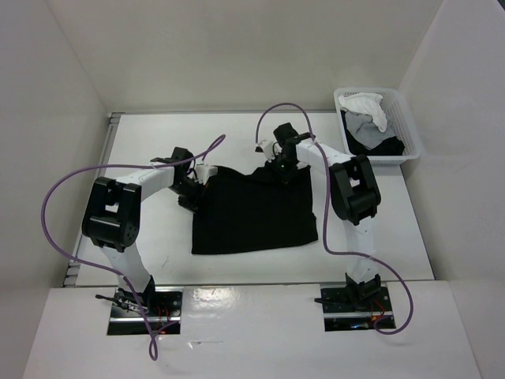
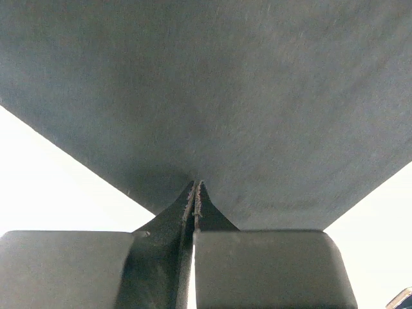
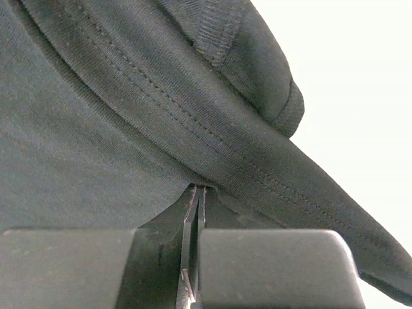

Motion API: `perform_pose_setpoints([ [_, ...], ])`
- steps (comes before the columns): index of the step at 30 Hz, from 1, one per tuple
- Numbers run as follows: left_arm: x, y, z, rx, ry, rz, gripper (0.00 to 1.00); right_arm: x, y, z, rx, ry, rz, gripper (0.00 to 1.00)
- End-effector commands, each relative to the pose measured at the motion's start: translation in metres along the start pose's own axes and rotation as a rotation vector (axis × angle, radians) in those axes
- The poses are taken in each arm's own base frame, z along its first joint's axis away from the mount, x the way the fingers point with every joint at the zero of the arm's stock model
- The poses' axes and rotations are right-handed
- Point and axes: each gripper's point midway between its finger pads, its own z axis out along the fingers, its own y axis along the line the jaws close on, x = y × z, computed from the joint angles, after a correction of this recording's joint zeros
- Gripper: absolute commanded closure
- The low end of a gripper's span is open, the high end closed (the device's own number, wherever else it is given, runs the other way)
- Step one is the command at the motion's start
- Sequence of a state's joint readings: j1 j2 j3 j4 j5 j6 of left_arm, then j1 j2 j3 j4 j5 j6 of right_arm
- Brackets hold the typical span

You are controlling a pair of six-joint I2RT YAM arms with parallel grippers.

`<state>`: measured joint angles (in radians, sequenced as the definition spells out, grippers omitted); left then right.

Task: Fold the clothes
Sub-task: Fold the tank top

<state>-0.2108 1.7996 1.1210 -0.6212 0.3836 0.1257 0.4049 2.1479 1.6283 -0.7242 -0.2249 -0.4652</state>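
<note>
White table point(image 1: 158, 253) bears the black top point(image 1: 252, 217) spread flat mid-surface — left gripper point(image 2: 196, 198) clamped on a far corner, right gripper on the far edge in from the other corner; best, I judge, to lift both evenly and carry that edge toward the near hem.

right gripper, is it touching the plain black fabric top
Touching. Right wrist view shows the right gripper, fingers shut on the plain black fabric top beside its stitched hem.

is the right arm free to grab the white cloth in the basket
Probably not yet: the right gripper is shut on the black top. The white cloth in the basket lies nearby, nothing between.
</note>
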Motion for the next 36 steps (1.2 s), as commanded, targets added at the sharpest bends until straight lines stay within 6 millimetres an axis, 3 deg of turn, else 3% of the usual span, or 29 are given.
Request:
perform_pose_setpoints([
  [1,0.001,-0.003,0.002,0.033,0.008,-0.007,1.0,-0.014,-0.023,0.005,0.057,-0.048,-0.001,1.0],
  [10,0.007,-0.002,0.006,0.038,0.032,-0.019,1.0,-0.032,-0.048,-0.005,0.087,-0.101,0.04,1.0],
  [17,0.006,0.009,0.011,-0.017,0.047,-0.045,1.0,-0.035,-0.042,-0.009,0.055,-0.106,0.049,1.0],
  [26,0.011,0.016,0.019,-0.039,0.081,-0.075,1.0,-0.052,-0.033,-0.032,0.02,-0.159,0.046,1.0],
  [31,0.011,0.016,0.019,-0.039,0.081,-0.075,1.0,-0.06,-0.012,-0.024,-0.03,-0.157,0.015,1.0],
  [36,0.009,0.014,0.017,-0.031,0.071,-0.063,1.0,-0.063,-0.009,-0.014,-0.043,-0.137,0.01,1.0],
])
